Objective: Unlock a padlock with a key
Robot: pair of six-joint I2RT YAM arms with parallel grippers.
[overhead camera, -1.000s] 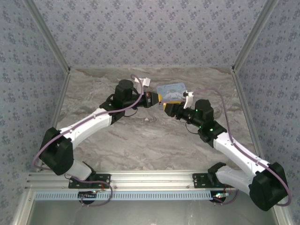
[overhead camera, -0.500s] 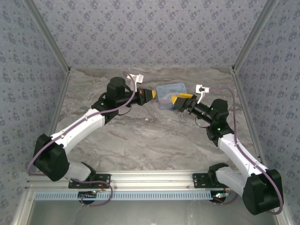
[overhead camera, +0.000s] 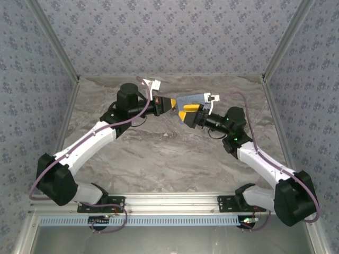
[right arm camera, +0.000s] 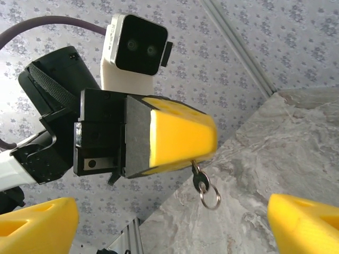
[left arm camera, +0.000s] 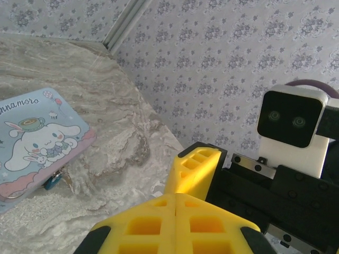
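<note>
My left gripper (overhead camera: 170,104) hangs above the table, shut on the key (right arm camera: 200,180). The small dark key sticks out below the yellow fingertips (right arm camera: 183,137), and a silvery ring (right arm camera: 210,199) dangles from it. My right gripper (overhead camera: 185,114) faces the left one from close by, open wide, and its yellow fingers (right arm camera: 37,225) flank the key at a distance. In the left wrist view my own pads (left arm camera: 176,197) are pressed together. Just past them stands one right finger (left arm camera: 195,168). The tiny teal padlock (left arm camera: 51,182) hangs at the front edge of the tin.
The pale blue cartoon tin (left arm camera: 37,137) lies flat on the marble table (overhead camera: 169,153), at the back behind both grippers (overhead camera: 192,98). Patterned walls close in the back and both sides. An aluminium rail (overhead camera: 169,201) runs along the near edge.
The right gripper has opened wide and swung back left, stopping opposite the left gripper. The left gripper drew slightly back and left, still holding the key.
</note>
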